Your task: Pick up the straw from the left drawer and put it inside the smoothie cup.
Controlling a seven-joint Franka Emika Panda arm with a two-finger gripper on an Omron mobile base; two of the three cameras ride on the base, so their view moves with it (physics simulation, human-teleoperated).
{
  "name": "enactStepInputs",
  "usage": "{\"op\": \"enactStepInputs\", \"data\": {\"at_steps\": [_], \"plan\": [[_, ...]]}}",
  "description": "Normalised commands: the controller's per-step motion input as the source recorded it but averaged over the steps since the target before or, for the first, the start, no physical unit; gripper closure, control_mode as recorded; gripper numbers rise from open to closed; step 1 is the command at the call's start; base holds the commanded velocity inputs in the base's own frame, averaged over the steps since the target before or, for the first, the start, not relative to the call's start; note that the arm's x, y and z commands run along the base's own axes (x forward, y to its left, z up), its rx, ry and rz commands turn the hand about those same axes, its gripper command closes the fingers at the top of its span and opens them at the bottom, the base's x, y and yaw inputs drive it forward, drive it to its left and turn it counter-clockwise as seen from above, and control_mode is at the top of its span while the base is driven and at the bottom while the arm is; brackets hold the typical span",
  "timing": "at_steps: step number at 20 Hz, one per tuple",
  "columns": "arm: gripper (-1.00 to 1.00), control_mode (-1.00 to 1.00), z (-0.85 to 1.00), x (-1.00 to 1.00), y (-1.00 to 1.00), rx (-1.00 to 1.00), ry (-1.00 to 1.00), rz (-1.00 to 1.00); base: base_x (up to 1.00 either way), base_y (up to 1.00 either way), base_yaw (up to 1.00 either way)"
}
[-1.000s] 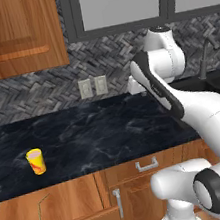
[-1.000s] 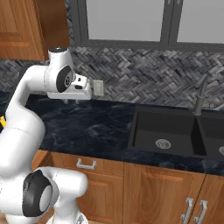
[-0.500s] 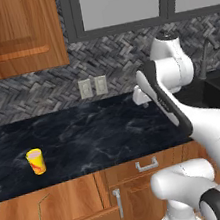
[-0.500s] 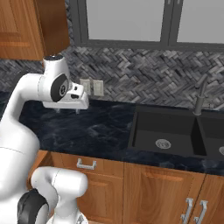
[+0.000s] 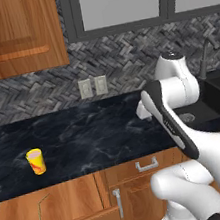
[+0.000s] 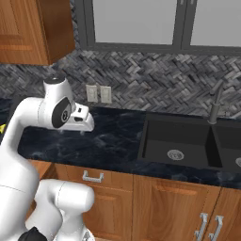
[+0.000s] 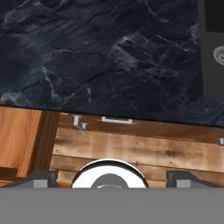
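Lying untouched on the flat bottom of the left drawer (image 5: 53,212), pulled open below the table's front edge, the straw (image 5: 41,209) not yet picked up, so every step of the task left: reach, grasp, lift, carry, drop in. Standing upright near the table's (image 5: 96,134) left front edge, the smoothie cup (image 5: 36,161), pale pink contents at its rim and no straw inside. Hovering well apart from both, above the table's right part beside the sink (image 6: 181,143), the gripper (image 7: 111,177), jaws spread wide and pinching nothing.
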Motion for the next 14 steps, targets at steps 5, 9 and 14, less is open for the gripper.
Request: {"op": "enactStepInputs", "data": {"at_steps": [5, 9, 14], "plan": [[-1.00, 1.00, 0.00, 0.00, 0.00, 0.00, 0.00, 0.00, -0.05, 0.00, 0.00], [-1.00, 1.00, 0.00, 0.00, 0.00, 0.00, 0.00, 0.00, -0.54, 0.00, 0.00], [-1.00, 1.00, 0.00, 0.00, 0.00, 0.00, 0.00, 0.00, -0.84, -0.01, 0.00]]}}
